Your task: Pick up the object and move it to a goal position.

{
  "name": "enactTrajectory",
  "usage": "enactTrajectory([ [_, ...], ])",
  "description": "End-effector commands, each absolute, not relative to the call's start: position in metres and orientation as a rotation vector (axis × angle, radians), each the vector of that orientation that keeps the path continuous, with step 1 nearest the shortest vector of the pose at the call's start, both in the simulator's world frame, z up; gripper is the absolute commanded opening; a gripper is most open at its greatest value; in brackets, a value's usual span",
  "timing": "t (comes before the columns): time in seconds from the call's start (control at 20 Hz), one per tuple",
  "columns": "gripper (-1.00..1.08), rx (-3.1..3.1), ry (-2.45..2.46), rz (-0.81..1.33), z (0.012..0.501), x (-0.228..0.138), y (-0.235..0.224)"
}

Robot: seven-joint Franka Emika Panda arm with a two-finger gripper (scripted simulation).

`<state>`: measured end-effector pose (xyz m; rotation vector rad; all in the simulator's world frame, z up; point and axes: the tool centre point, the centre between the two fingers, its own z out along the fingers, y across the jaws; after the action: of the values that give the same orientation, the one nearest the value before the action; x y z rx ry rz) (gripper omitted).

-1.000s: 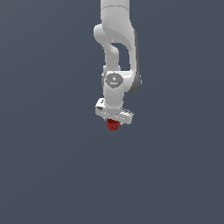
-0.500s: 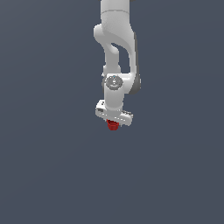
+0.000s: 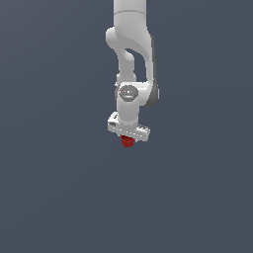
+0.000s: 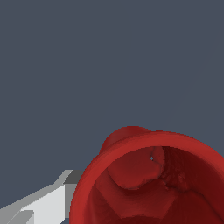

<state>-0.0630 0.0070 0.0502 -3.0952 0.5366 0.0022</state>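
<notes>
Arm (image 3: 131, 44), white, one, reaching straight down from above against a plain slate-grey backdrop. Pincer (image 3: 128, 139) at its lower end, fingers pinching the object (image 3: 127, 142): a small dark-red stubby piece, narrower than the pincer's white body, poking out just beneath it. Wrist view: the object (image 4: 148, 179) fills much of the frame, seen end-on as a hollow red cup with a flared rim and lumpy interior; one pale grey finger (image 4: 41, 203) shows beside it, touching its rim. Nothing visible below the object.
</notes>
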Motion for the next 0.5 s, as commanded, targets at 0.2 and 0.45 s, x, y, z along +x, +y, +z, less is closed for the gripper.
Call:
enactTrajectory([
  [0.2,-1.00,-3.095,0.537,-0.001,0.073,-0.060,-0.008],
  [0.45,-1.00,-3.094,0.538,-0.001,0.107,-0.056,-0.030],
])
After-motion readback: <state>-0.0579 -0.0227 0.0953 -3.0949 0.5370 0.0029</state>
